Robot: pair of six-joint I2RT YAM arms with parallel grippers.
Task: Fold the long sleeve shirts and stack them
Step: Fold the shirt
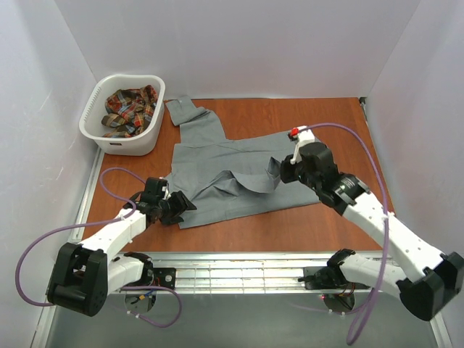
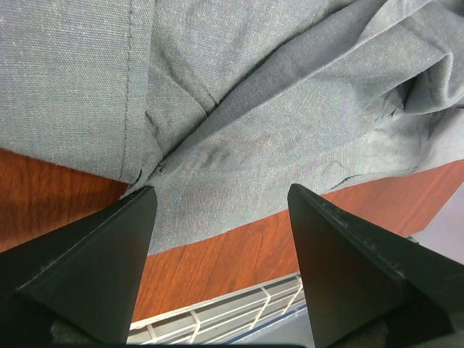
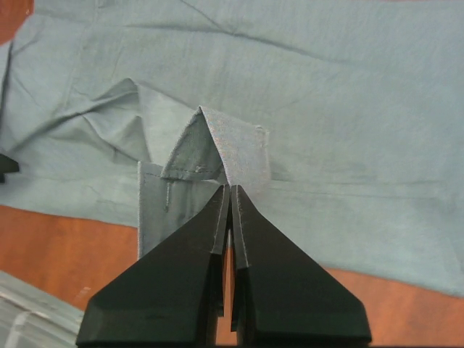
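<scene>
The plain grey cloth shirt with long sleeves lies spread and rumpled in the middle of the reddish-brown wooden tabletop. One sleeve reaches toward 11 o'clock and ends just beside the white plastic laundry basket. That basket sits at the tabletop's 10 o'clock corner, and the red, green and yellow plaid shirt is bunched inside it.

My left pincer is at the grey shirt's 7 o'clock corner, low over the near hem. It stands wide, with nothing gripped. In the left wrist view the hem edge and a strip of bare wood run across the gap between its two black fingers. Whether the tips touch the cloth, I cannot tell.

My right pincer is at the grey shirt's 3 o'clock side, clamped tight on the cloth. The right wrist view shows its two black fingers pressed together, with a stitched, cuff-like flap of the grey shirt pinched at the tips and raised into a small peak (the flap doubles over right where I grip it). In the top view the cloth next to this pincer rises in a dark fold, while the body of the shirt lies creased on the wood toward 9 o'clock.
</scene>
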